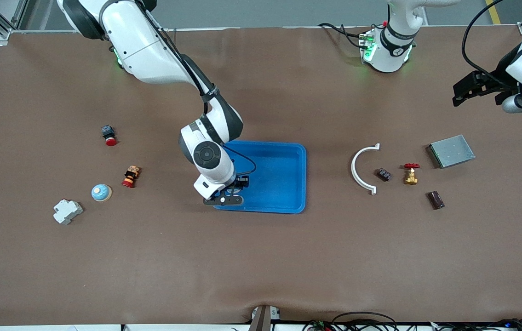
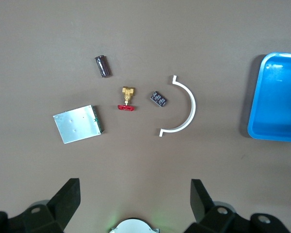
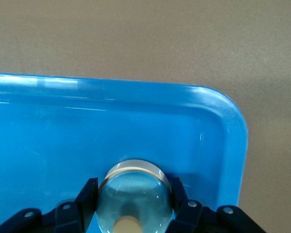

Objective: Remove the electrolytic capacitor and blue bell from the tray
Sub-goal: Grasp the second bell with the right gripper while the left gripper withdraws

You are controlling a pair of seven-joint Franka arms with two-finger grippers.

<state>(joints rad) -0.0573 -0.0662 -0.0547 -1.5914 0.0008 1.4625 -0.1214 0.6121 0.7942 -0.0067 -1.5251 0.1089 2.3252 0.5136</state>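
Observation:
A blue tray sits mid-table. My right gripper is low in the corner of the tray that lies toward the right arm's end and nearer the front camera. It is shut on a pale blue domed bell with a beige button, one finger against each side. The dark cylindrical capacitor lies on the table toward the left arm's end. My left gripper hangs open and empty high over that end. In its wrist view the left gripper looks down on the capacitor.
Near the capacitor lie a brass valve with a red handle, a small black part, a white curved clip and a metal box. Toward the right arm's end lie a second blue bell, two red-capped buttons and a grey breaker.

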